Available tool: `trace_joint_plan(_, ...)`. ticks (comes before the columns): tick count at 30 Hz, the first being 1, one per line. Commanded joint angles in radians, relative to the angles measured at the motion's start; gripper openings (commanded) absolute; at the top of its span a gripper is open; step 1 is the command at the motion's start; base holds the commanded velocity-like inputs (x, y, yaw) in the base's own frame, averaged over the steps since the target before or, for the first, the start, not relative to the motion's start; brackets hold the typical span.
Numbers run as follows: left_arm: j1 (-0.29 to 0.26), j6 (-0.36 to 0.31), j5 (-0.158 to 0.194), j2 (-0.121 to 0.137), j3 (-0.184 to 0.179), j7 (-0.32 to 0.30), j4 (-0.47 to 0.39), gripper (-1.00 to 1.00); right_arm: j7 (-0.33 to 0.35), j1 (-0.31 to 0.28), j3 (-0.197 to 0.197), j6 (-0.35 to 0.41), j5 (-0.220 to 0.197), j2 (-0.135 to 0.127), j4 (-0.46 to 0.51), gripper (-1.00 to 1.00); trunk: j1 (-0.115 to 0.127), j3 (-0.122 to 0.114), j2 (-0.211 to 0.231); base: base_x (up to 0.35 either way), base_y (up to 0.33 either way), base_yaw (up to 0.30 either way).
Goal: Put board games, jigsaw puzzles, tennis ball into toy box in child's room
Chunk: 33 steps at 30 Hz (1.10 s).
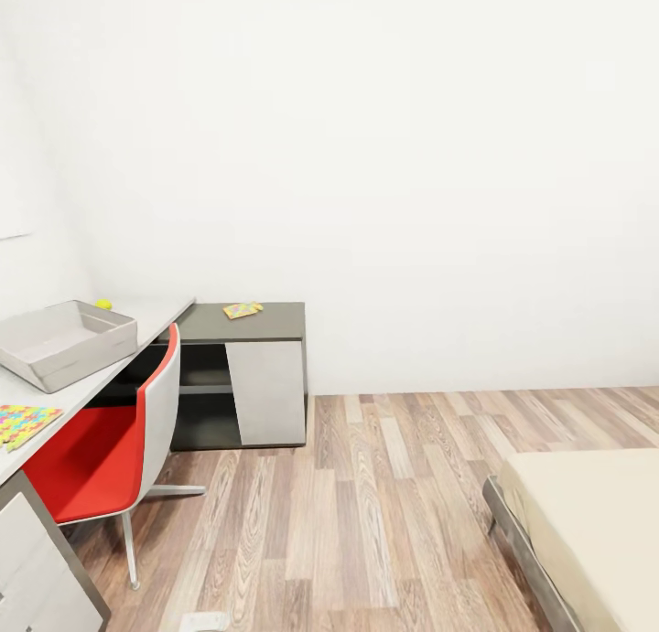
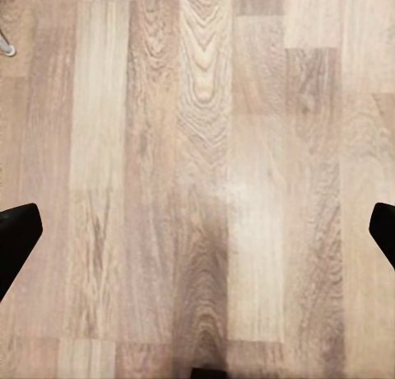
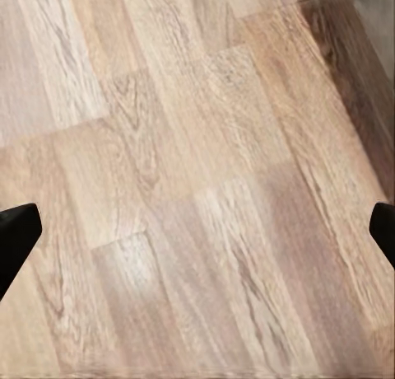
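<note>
1. Closest thing to the head camera is the jigsaw puzzle [image 1: 25, 424], a bright multicolour sheet lying flat on the near end of the table [image 1: 87, 387], right at the left edge of the view.
2. Further along that same pale tabletop sits the toy box [image 1: 66, 342], a light grey bin, open on top. Can't see anything inside it from this angle.
3. Just past the bin's far corner there's the tennis ball [image 1: 103, 304], a small yellow-green blob on the tabletop, close to the wall.
4. A second jigsaw [image 1: 243, 310] is lying on the dark top of a low cabinet [image 1: 247, 376] that butts up against the far end of the table. It's well apart from the bin.
5. Red and white chair [image 1: 119, 440] is tucked in at the table, roughly below the bin.
6. Over on the right, a corner of the bed [image 1: 586, 522] pokes in: cream mattress, grey frame. The bit in view has nothing on it.
7. Left gripper [image 2: 197, 231]: dark fingertips sit at opposite edges of its wrist view, so the jaws are wide apart with nothing between them, just wood plank floor [image 2: 197, 148] beneath.
8. Right gripper [image 3: 197, 231]: same deal, jaws spread wide, holding nothing, planks running diagonally under it.
</note>
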<state>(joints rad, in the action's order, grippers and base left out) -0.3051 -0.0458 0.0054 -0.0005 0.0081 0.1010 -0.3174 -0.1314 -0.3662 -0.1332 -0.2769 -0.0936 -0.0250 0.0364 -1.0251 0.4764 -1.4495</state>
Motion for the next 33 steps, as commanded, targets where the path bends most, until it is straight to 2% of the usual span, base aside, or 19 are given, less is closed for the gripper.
trace_joint_plan(1,0.000,-0.005,0.001,0.001,0.001,0.002,-0.002,1.00,0.006,-0.001,-0.001,0.022,-0.010,0.001,0.003,1.00,0.000,0.001,-0.001,0.000,0.000,0.000)
trace_joint_plan(4,0.000,-0.005,0.001,0.002,0.001,0.002,-0.002,1.00,0.010,-0.001,0.001,0.060,-0.008,0.004,0.008,1.00,0.000,0.001,-0.001,0.000,0.000,0.000)
trace_joint_plan(13,0.000,-0.005,0.001,0.001,0.001,0.002,-0.002,1.00,0.012,-0.001,0.004,0.091,0.002,0.015,0.010,1.00,0.000,0.011,-0.001,0.000,0.000,0.000)
trace_joint_plan(20,0.000,-0.005,0.001,0.000,0.001,0.002,-0.002,1.00,0.013,-0.001,0.004,0.171,0.002,0.016,0.011,1.00,0.000,0.022,-0.001,0.070,0.000,0.000)
trace_joint_plan(33,0.000,-0.005,0.001,-0.003,0.000,0.002,-0.002,1.00,0.012,-0.001,0.002,0.180,-0.004,0.015,0.010,1.00,0.000,0.043,-0.001,0.020,0.000,0.000)
